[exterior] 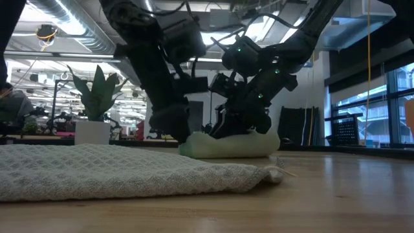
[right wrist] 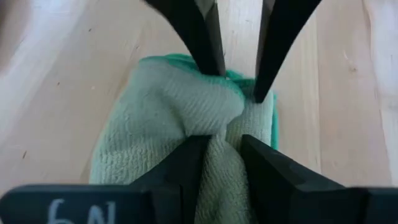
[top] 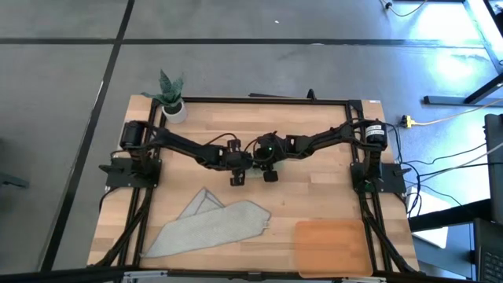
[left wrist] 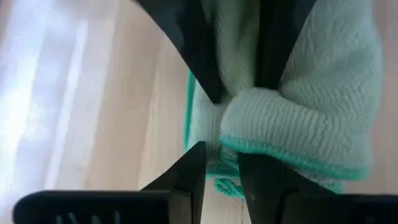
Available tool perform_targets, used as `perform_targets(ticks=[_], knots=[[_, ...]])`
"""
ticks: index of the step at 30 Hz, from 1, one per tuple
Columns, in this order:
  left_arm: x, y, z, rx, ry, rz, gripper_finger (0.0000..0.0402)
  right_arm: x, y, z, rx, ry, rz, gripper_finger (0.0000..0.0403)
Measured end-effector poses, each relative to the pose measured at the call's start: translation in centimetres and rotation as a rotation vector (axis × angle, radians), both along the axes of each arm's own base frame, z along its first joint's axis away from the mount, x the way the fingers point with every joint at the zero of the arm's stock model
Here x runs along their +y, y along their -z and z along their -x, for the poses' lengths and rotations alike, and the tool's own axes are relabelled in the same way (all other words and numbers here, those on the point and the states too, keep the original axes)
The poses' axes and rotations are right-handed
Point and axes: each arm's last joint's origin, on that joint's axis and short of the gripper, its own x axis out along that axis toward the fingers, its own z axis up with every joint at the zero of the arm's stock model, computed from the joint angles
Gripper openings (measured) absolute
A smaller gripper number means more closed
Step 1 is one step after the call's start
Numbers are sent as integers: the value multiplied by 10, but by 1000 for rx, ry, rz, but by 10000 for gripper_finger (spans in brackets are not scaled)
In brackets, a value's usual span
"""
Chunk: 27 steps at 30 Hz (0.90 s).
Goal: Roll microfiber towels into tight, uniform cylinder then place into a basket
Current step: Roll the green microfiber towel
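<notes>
The desk [top: 314, 118] carries everything, and the basket [top: 332, 245], a flat orange-brown tray at its front right corner, is the landmark here. It holds nothing yet.

The grey towel [top: 206, 226] lies spread flat, just left of the basket along the front edge, untouched.

The green towel [exterior: 229, 145] is bunched into a short roll well behind the basket, near the desk's middle. Its long axis runs left to right, and both arms meet it toward its left part.

The left hand [top: 238, 180] is clenched on the roll's left end, cloth pinched between its fingers [left wrist: 186, 180]. The right hand [top: 269, 174] grasps the roll nearer its middle the same way. The right hand is slightly nearer the basket, which lies forward and to the right of both.

A potted plant [top: 171, 96] stands far behind the basket at the back left corner.

Counted: two towels, one basket, two hands, one plant.
</notes>
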Motion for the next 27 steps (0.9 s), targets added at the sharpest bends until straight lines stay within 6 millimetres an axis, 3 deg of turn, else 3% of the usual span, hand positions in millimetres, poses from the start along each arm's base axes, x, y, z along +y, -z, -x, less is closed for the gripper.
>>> perform_targets(ticks=[6, 12, 17, 27], knots=[[0, 5, -1, 14, 1, -5, 86, 0, -4, 2, 1, 2, 2, 119], [1, 6, -1, 19, 0, -4, 86, 1, -35, 10, -20, 30, 34, 119], [1, 6, -1, 21, 1, -3, 86, 5, -46, 24, 68, 18, 23, 119], [0, 7, 0, 24, -1, -2, 86, 28, -45, 33, 172, -87, 37, 119]])
